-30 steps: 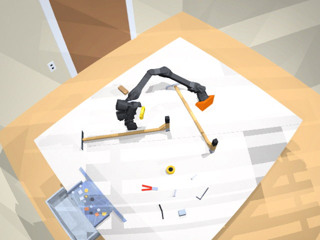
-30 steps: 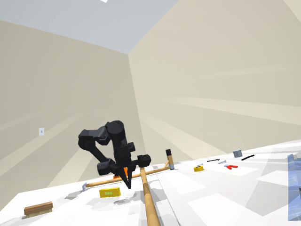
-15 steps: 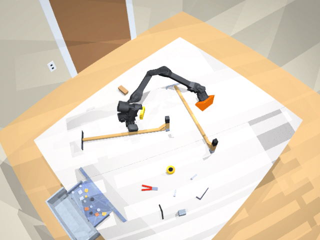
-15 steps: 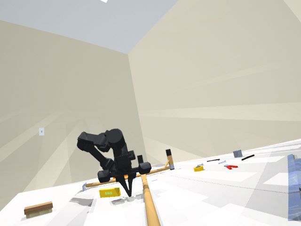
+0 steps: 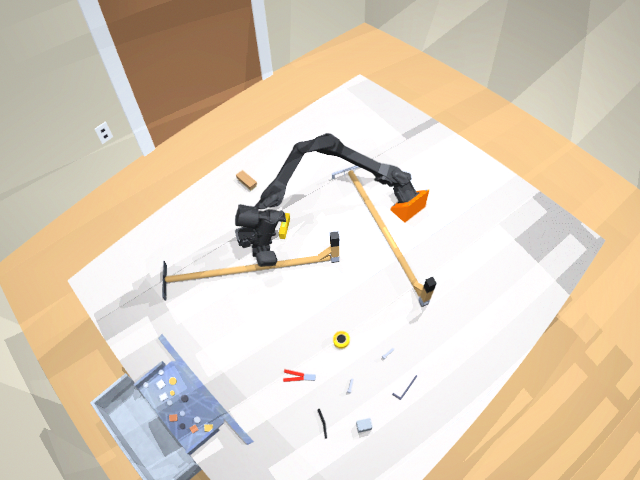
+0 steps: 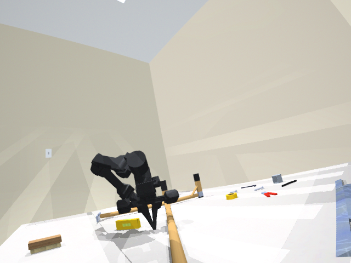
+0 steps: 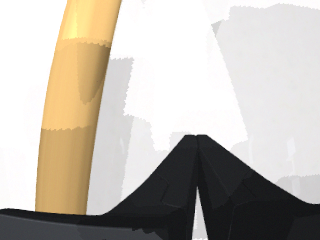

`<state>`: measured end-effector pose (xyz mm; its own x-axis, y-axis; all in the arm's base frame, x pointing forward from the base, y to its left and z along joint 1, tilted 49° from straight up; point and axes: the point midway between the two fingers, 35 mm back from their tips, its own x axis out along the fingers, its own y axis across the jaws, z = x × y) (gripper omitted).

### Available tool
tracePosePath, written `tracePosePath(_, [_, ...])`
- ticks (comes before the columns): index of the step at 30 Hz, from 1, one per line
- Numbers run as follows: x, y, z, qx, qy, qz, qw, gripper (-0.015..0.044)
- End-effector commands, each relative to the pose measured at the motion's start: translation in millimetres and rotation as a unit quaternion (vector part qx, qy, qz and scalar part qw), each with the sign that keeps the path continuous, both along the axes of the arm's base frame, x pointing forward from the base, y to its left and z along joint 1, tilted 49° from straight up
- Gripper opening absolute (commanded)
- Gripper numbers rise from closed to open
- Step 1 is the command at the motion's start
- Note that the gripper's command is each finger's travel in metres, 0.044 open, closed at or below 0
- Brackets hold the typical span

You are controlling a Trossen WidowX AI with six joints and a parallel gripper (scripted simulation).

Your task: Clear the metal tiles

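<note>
While the gripper (image 6: 153, 223) stands tip-down on the table with its jaws pressed fully together on nothing, the long scraper (image 5: 242, 269) lies flat just beside the fingertips, not between them; in the wrist view its wooden handle (image 7: 76, 94) runs lengthwise along the left of the closed fingers. Judged from this, the jaws must open and shift sideways across the handle. Metal tiles (image 5: 173, 400) sit on the steel bench plate (image 5: 204, 397) well apart, beside the catch box (image 5: 116, 397).

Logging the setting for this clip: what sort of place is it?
Probably a workshop bench in a plain room: a white-topped table strewn with hand tools, such as red-handled pliers and a yellow tape measure, with a brown door behind.
</note>
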<state>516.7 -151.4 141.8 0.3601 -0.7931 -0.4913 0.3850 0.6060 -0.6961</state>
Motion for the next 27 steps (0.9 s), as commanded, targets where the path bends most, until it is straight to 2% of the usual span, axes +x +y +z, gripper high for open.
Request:
tracePosePath(1, [3.7,2.0,-3.0,0.001,-0.001,-0.001,1.0,0.0])
tracePosePath(27, [19.2,14.6,-18.3,0.001,-0.002,-0.002,1.0,0.0])
